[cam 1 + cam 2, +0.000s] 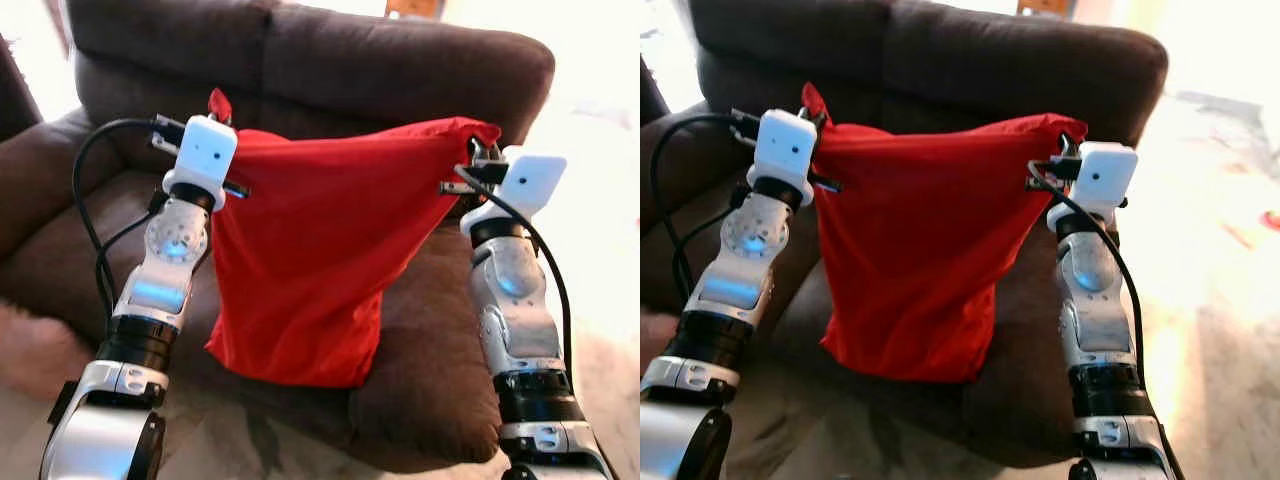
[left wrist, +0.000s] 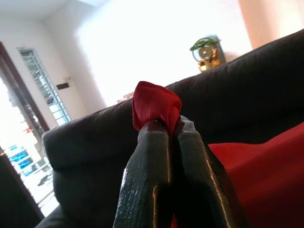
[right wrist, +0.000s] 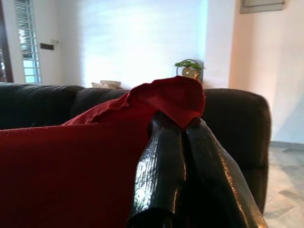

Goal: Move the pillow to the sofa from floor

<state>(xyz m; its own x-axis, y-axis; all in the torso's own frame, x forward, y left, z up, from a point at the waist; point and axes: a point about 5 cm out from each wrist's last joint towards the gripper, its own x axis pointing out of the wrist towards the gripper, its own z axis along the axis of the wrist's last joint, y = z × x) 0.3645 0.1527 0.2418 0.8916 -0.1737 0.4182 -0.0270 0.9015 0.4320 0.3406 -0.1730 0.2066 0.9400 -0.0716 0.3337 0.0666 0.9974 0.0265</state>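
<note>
Ahead of you in the left eye view stands a dark brown sofa (image 1: 420, 300) on a pale marbled floor (image 1: 250, 450), with bright light washing in from the right. The red pillow (image 1: 310, 260) hangs in the air above the sofa seat, stretched between your two arms and drooping to a loose lower corner just over the seat's front edge. Your left gripper (image 1: 222, 108) is clenched on the pillow's upper left corner, a tuft of red cloth poking up past it, and your right gripper (image 1: 478, 150) is clenched on the upper right corner. The right eye view gives you the same picture, the pillow held level with the sofa's backrest. In the left wrist view the two black fingers (image 2: 147, 185) press together with a knot of red fabric pinched at their tips, the sofa back behind them and a window (image 2: 45, 90) at the far wall. In the right wrist view the fingers (image 3: 159, 175) likewise grasp a bunched red corner, with a small potted plant (image 3: 189, 69) on a ledge beyond the sofa.
</note>
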